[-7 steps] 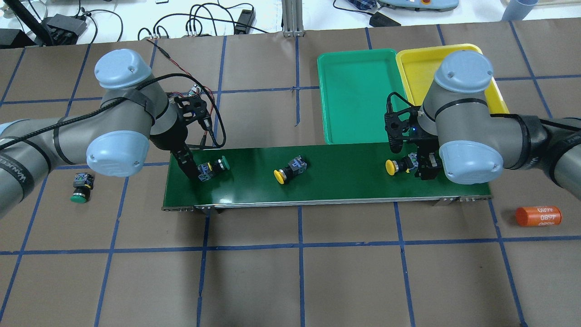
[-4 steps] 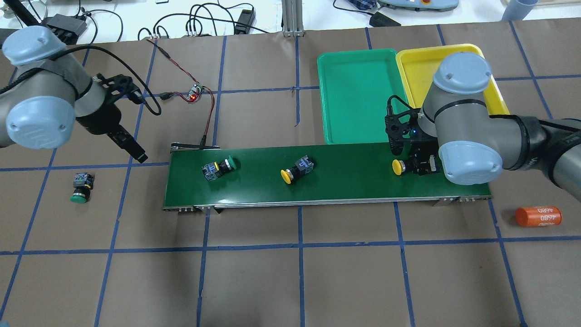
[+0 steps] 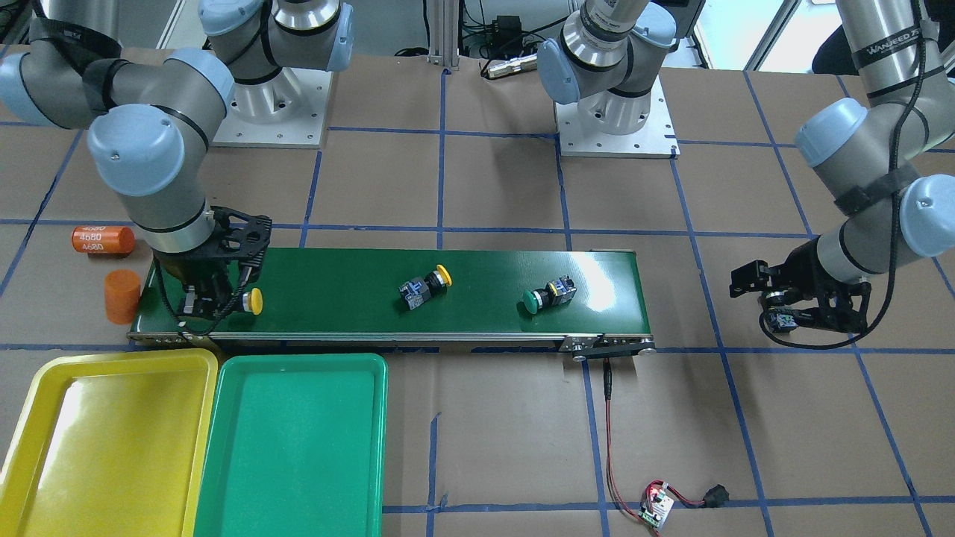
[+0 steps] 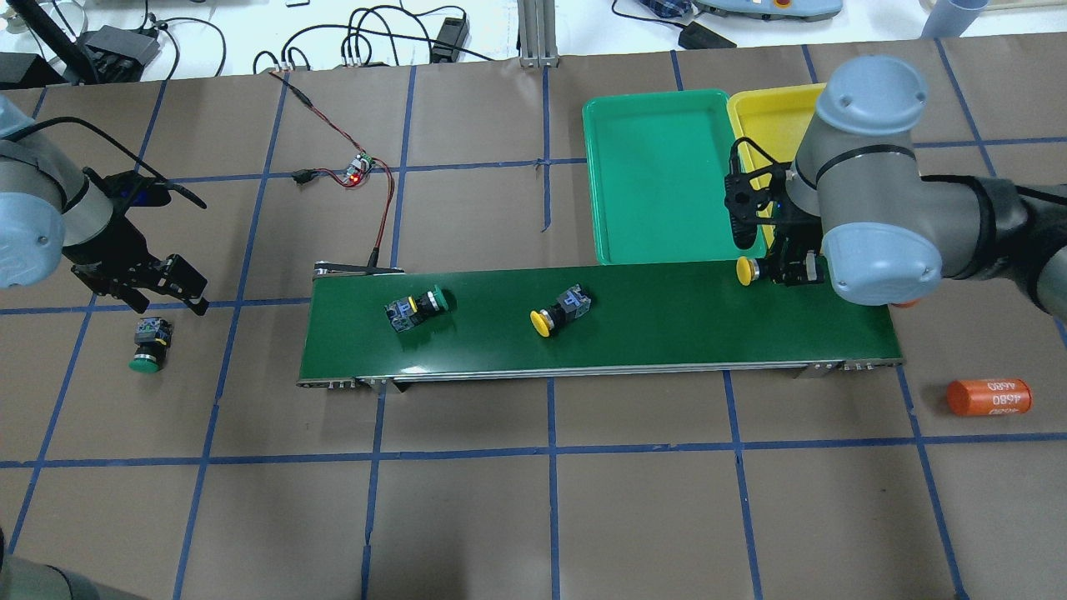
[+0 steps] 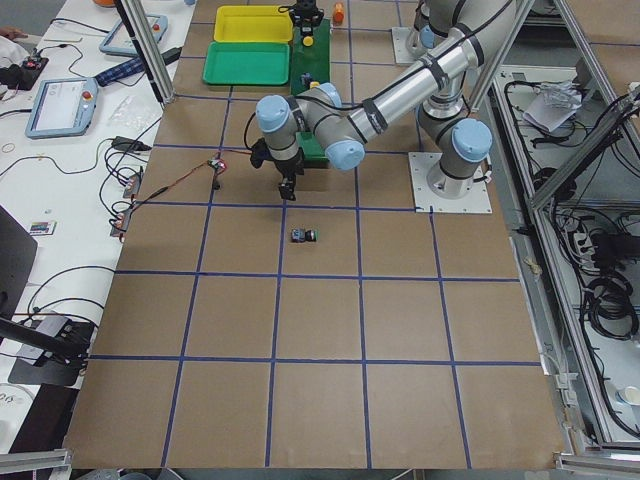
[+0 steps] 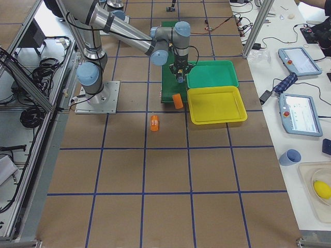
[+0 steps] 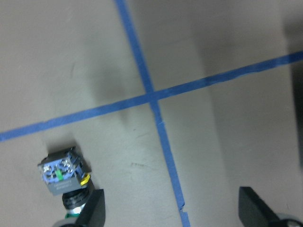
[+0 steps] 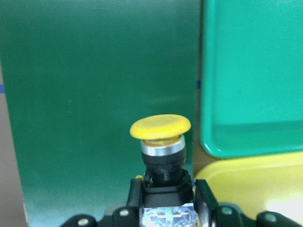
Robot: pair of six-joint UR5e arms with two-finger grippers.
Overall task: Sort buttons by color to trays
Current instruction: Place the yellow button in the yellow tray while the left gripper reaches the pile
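Note:
My right gripper (image 4: 775,271) is shut on a yellow-capped button (image 4: 747,270), held just above the conveyor's right end beside the green tray (image 4: 658,175) and yellow tray (image 4: 767,117). The right wrist view shows the button (image 8: 161,142) upright between the jaws. My left gripper (image 4: 162,292) is open over the table at far left, just above a green-capped button (image 4: 148,343); this button (image 7: 64,172) lies beside one finger (image 7: 92,210). A green-capped button (image 4: 417,308) and a yellow-capped button (image 4: 560,310) lie on the belt.
The dark green conveyor belt (image 4: 667,325) runs across the middle. An orange cylinder marked 4680 (image 4: 989,397) lies right of it, and another orange cylinder (image 3: 122,296) stands at the belt's end. A small circuit board with a red wire (image 4: 358,173) lies behind the belt.
My left arm left the belt's green button and swung left over the table's green button. My right gripper closed on its yellow button. Both belt buttons drifted right.

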